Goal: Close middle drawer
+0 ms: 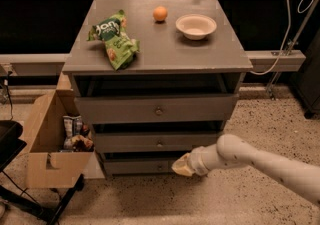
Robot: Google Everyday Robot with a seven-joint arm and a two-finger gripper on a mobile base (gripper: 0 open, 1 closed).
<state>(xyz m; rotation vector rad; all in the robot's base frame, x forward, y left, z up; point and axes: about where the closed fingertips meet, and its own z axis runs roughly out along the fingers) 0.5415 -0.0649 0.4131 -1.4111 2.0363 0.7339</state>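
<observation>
The grey cabinet [155, 54] has three drawers. The middle drawer [125, 143] is a wide flat grey front with a small round knob [160, 144]. It stands a little out, with a dark gap above it. My gripper [181, 165] is a pale yellowish tip on the white arm [250, 159], which reaches in from the lower right. The gripper is low in front of the bottom drawer [135, 166], below and to the right of the middle drawer's knob. It holds nothing that I can see.
The taller top drawer [155, 109] is pulled out. On the cabinet top lie a green chip bag [114, 39], an orange [160, 13] and a white bowl [196, 25]. An open cardboard box [47, 149] with snacks stands at the left. A black stand [10, 144] is at the far left.
</observation>
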